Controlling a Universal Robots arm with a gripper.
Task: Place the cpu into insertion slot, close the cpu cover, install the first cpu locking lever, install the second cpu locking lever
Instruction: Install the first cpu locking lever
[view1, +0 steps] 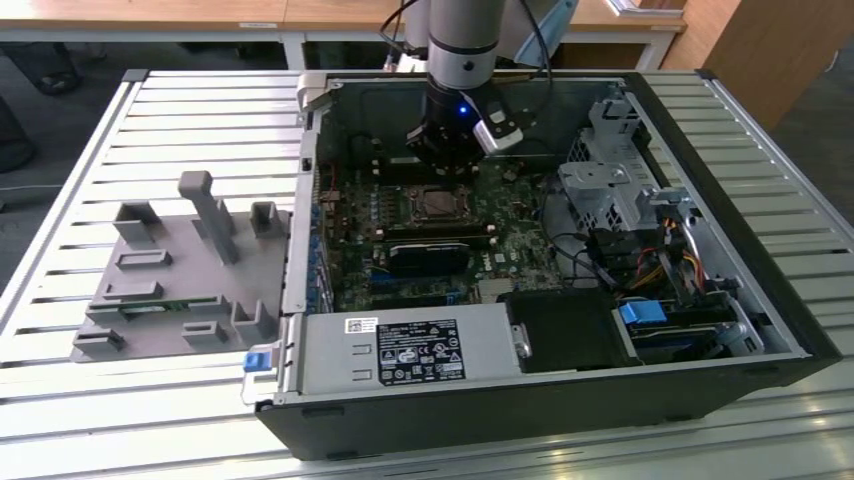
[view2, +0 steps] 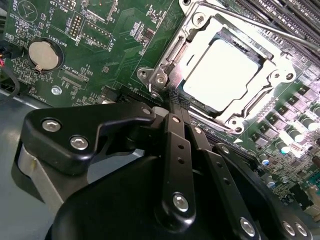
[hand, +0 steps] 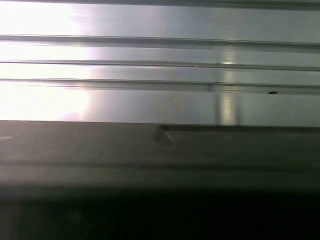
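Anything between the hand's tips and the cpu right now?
In the second wrist view, the cpu cover's metal frame edge lies between the shut hand and the cpu.

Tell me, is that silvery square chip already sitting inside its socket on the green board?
Yes. In the second wrist view the silvery square chip lies flat in the socket, framed by the silver metal cover plate on the green circuit board.

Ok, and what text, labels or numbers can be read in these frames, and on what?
Nothing can be quoted reliably.
black label on the power supply: print too small to read.
white sticker beside it: too small to read.
motherboard lettering, second wrist view: tiny and inverted, not legible.
cpu top: washed out by glare, no text readable.
First wrist view: none.
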